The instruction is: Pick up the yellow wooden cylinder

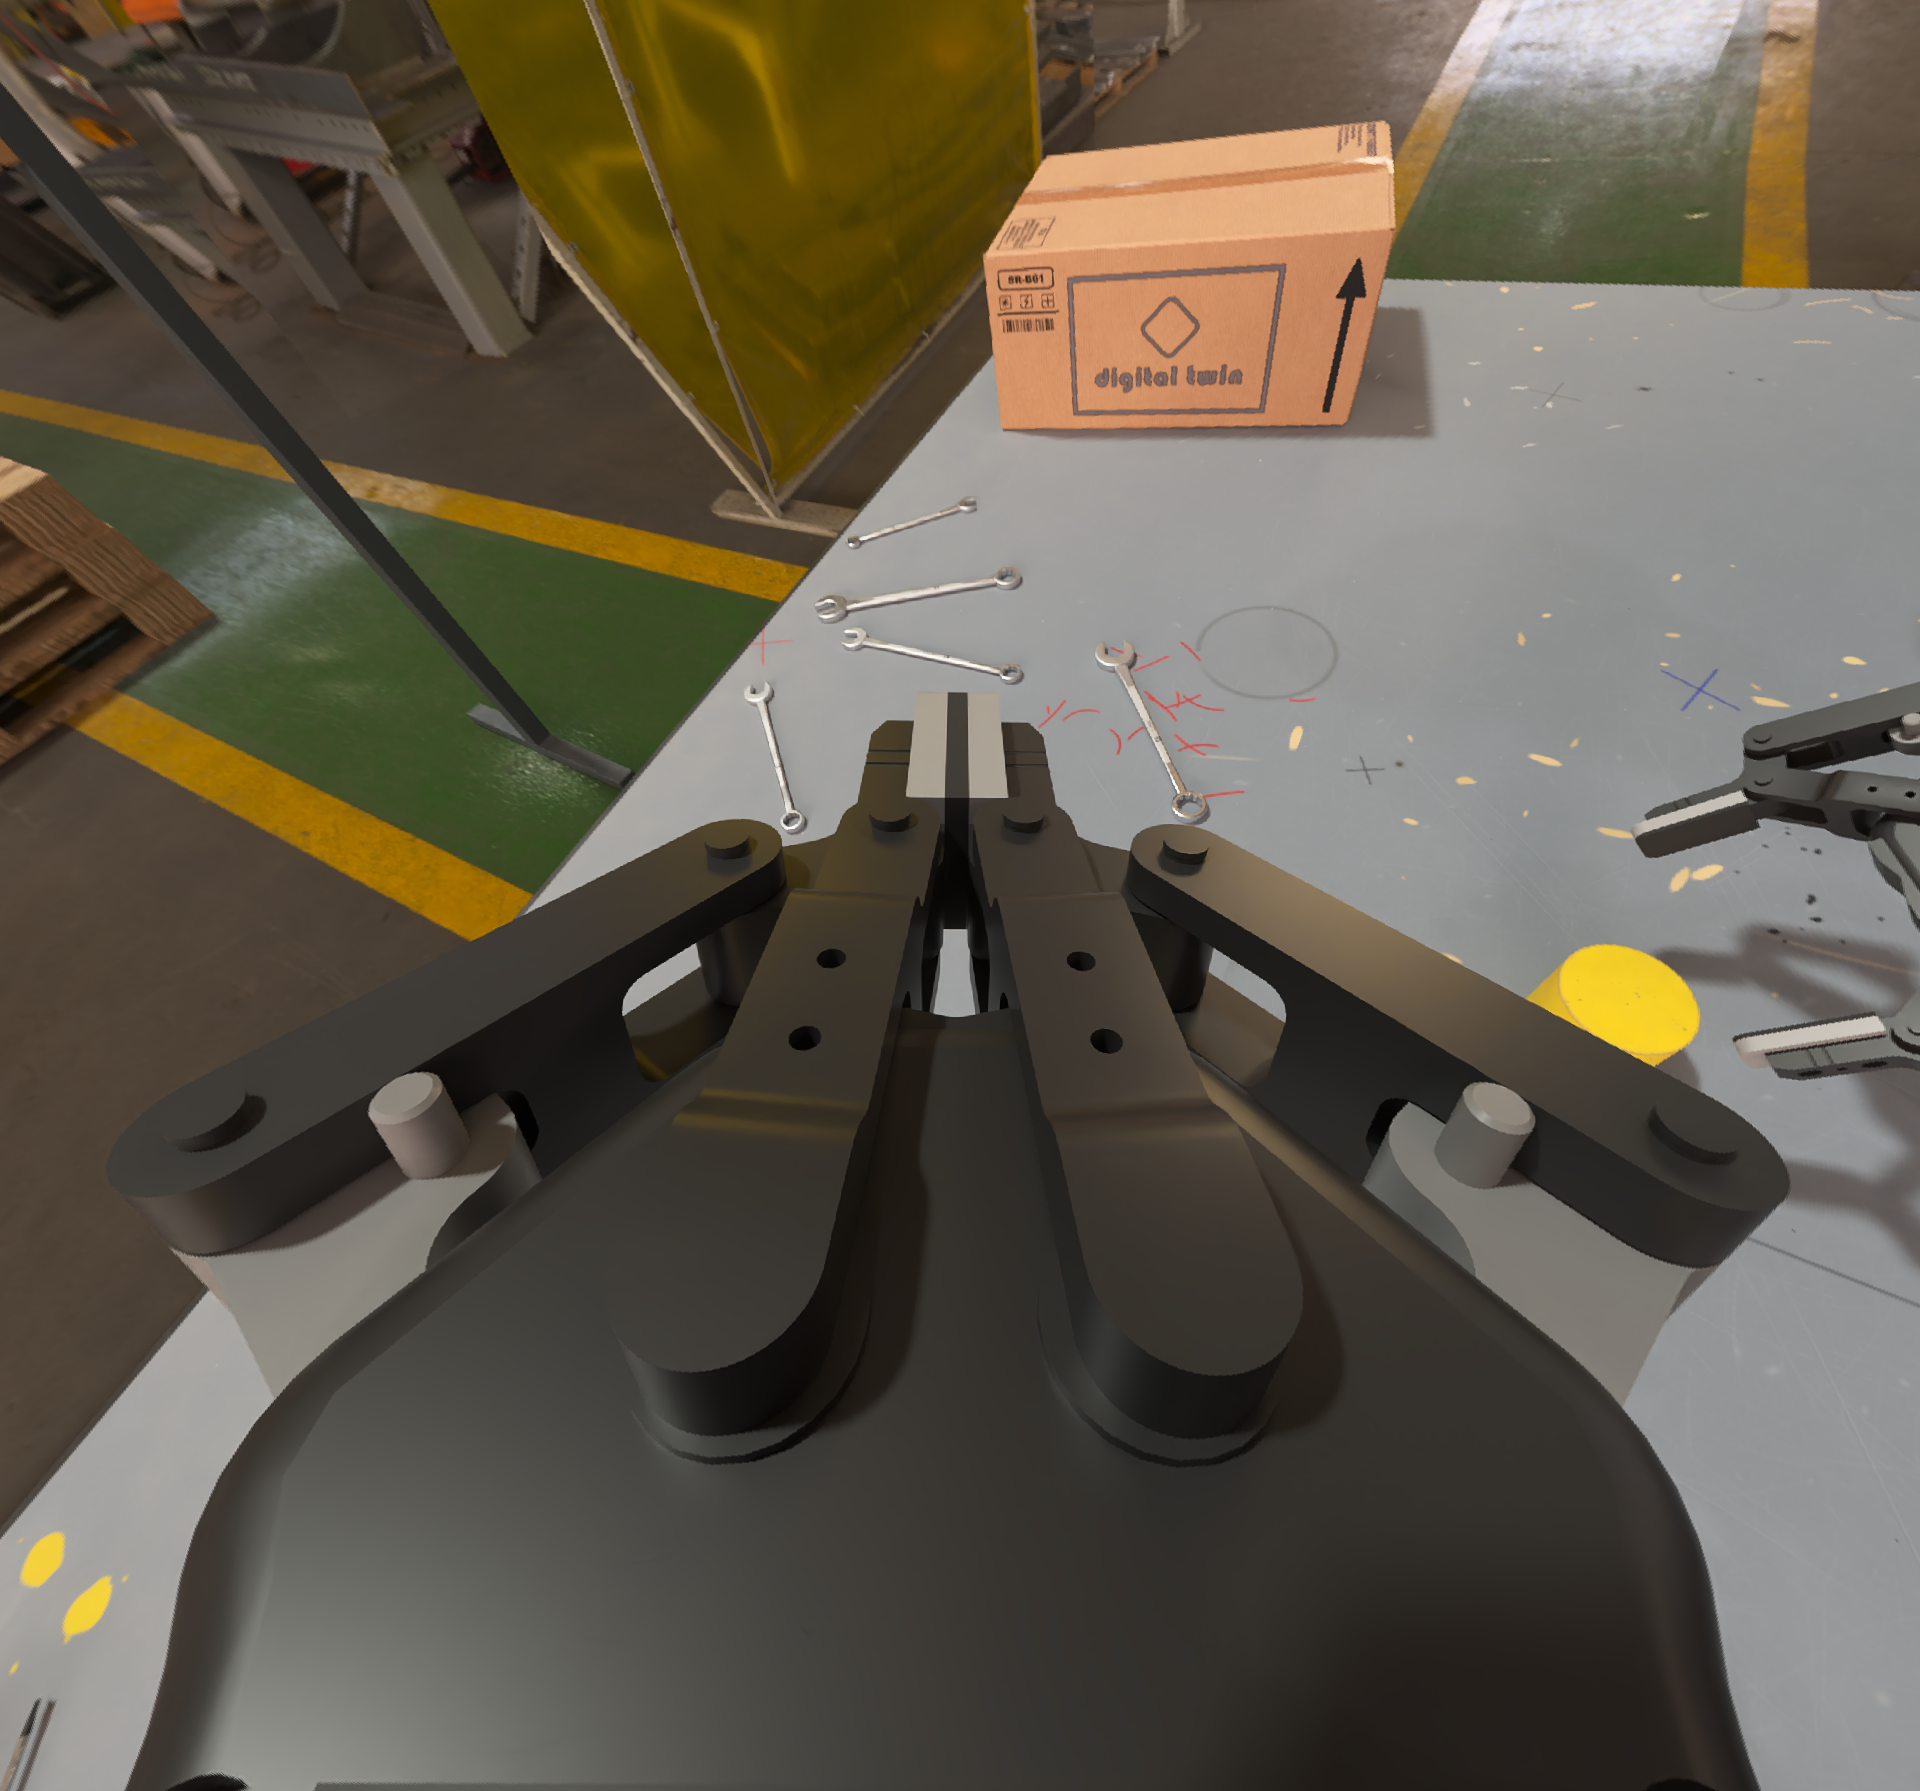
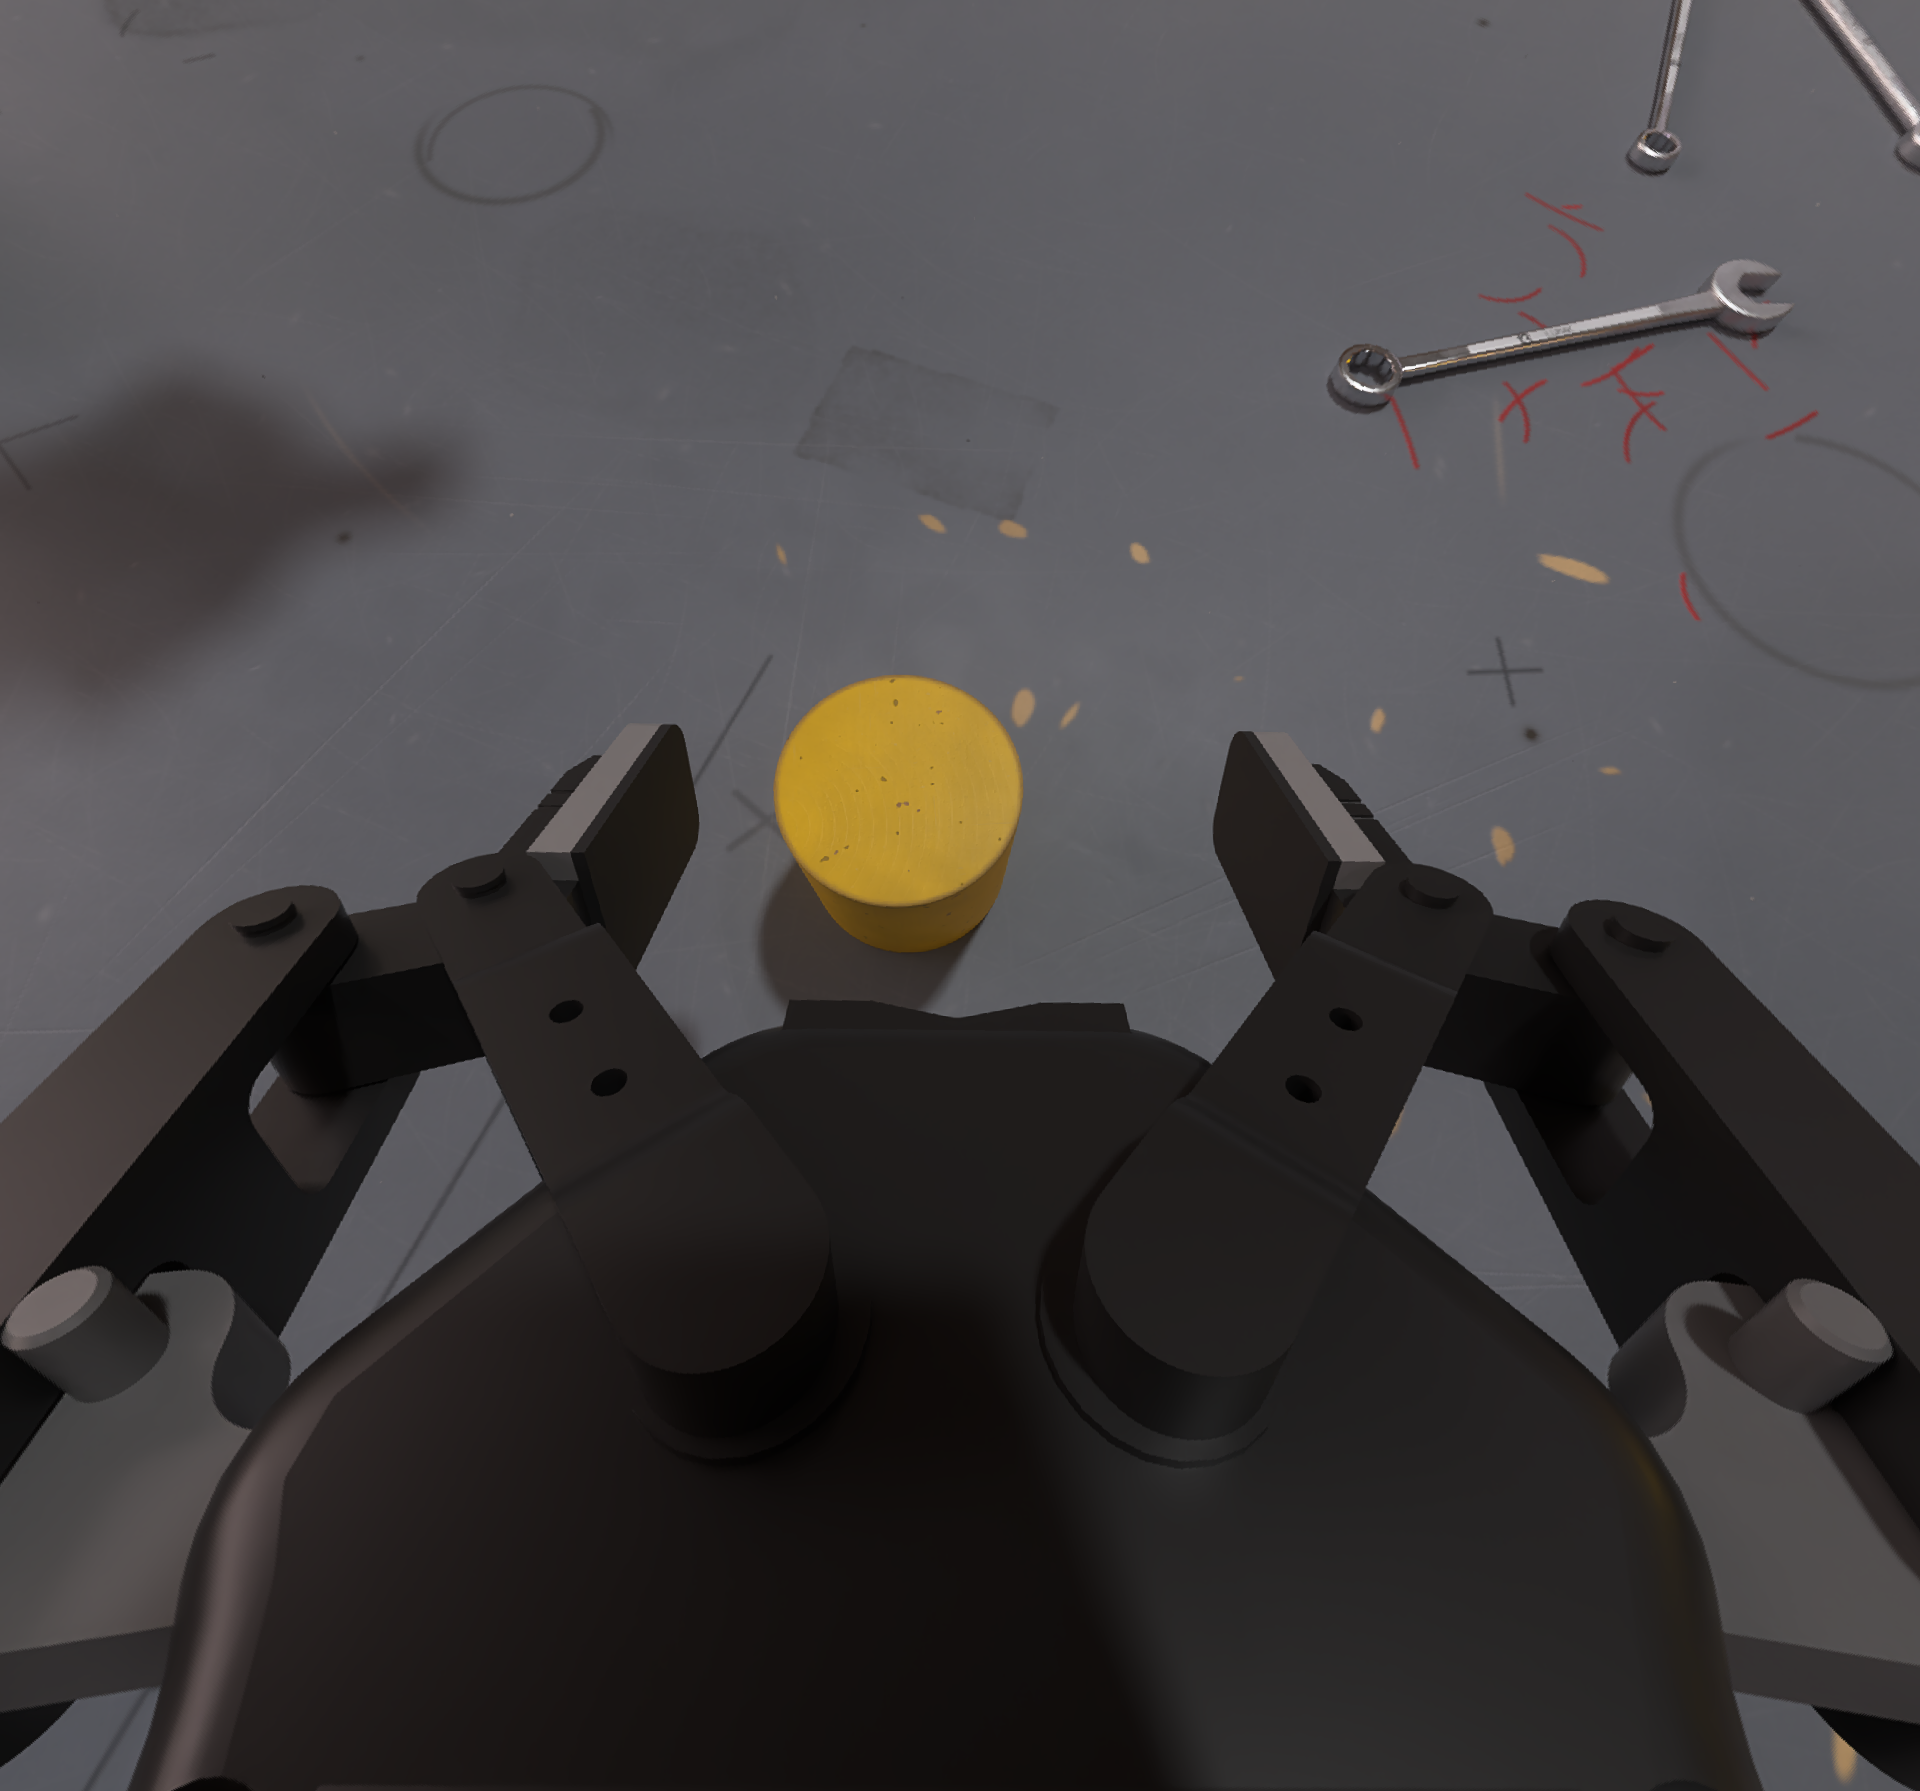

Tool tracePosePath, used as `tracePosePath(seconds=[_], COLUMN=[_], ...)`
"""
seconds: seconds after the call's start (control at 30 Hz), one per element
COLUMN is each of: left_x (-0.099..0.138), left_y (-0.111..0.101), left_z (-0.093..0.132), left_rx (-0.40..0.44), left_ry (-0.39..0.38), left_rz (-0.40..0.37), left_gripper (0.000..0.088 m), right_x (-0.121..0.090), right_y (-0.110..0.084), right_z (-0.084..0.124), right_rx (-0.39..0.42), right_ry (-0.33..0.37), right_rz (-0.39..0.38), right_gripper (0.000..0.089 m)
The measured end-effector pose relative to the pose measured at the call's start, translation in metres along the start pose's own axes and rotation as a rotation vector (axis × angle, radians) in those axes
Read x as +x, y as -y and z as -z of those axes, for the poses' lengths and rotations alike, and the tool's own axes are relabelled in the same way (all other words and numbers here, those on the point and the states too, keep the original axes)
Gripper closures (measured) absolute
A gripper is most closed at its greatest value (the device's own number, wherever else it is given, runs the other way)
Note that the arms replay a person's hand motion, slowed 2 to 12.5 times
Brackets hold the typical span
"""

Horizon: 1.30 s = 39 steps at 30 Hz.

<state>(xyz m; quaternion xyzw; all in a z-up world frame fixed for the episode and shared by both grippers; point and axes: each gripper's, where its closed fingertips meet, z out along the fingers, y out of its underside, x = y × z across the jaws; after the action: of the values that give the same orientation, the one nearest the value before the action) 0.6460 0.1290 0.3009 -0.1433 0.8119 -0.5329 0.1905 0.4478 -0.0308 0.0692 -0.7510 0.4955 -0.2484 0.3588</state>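
A: While hovering with fingers spread wide, right gripper [image 2: 956, 791] above yellow wooden cylinder [image 2: 899, 806], upright on table [image 2: 935, 235]. Approach step, probably.

B: Next: descend, straddle, then squeeze. Left gripper [image 1: 957, 744] pressed together, empty.

A factory floor or industrial workshop. A scuffed grey table [image 1: 1558, 515], flecked with paint and pen marks, carries five steel wrenches [image 1: 920, 593] near its left edge and a cardboard box [image 1: 1190, 287] at the far left corner. Beyond that edge lie green-painted concrete floor [image 1: 436, 588] with yellow lane lines, translucent yellow screens [image 1: 790, 131], and metal racks [image 1: 312, 141].
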Motion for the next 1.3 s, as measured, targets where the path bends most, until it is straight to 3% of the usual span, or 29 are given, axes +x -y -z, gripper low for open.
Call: tracePosePath(seconds=[0.37, 0.8, 1.3], left_x=[-0.029, -0.037, -0.039], left_y=[-0.028, -0.042, -0.067], left_z=[-0.024, -0.035, -0.047], left_rx=[-0.119, -0.137, -0.206], left_ry=[-0.084, -0.136, -0.168], left_rz=[0.064, 0.053, -0.054], left_gripper=[0.0882, 0.0882, 0.088], right_x=[0.003, 0.006, 0.002], right_y=[-0.012, -0.022, -0.029], right_z=[-0.004, -0.009, -0.019], right_rx=[-0.063, -0.097, -0.139], right_ry=[-0.053, -0.076, -0.059], right_rz=[0.013, 0.018, 0.018], right_gripper=[0.0039, 0.0039, 0.0039])
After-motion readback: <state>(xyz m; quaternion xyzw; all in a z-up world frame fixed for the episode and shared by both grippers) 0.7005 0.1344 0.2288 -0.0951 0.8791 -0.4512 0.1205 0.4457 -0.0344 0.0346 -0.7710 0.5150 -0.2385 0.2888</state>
